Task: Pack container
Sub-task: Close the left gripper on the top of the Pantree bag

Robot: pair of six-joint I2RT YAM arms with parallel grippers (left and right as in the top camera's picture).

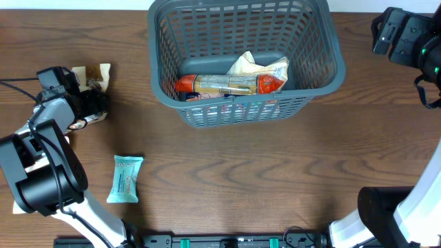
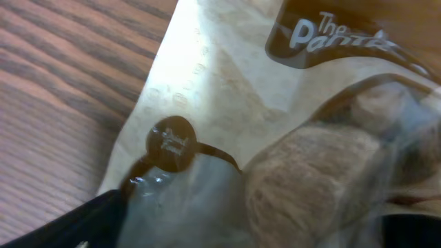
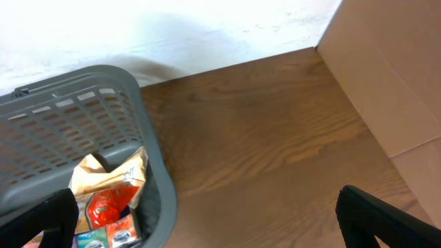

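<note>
Your left pincer (image 1: 91, 103) is on the beige packet (image 2: 227, 89) - gripping or not, I cannot tell. The right pincer (image 3: 207, 224) is released. The container (image 1: 332, 41) stands well apart, mid-table (image 1: 241, 172) - a thin edge hold could let the packet slip.

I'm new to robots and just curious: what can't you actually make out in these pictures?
- Left gripper: in the overhead view its own body hides the fingers over the beige packet. I cannot tell whether it is gripping.
- Packet's brand name: in the left wrist view it is too close and blurred, so only partly legible.
- Basket: in the overhead view the near wall's lattice half hides small packets inside.
- Teal packet: in the overhead view the print is too small to read.
</note>
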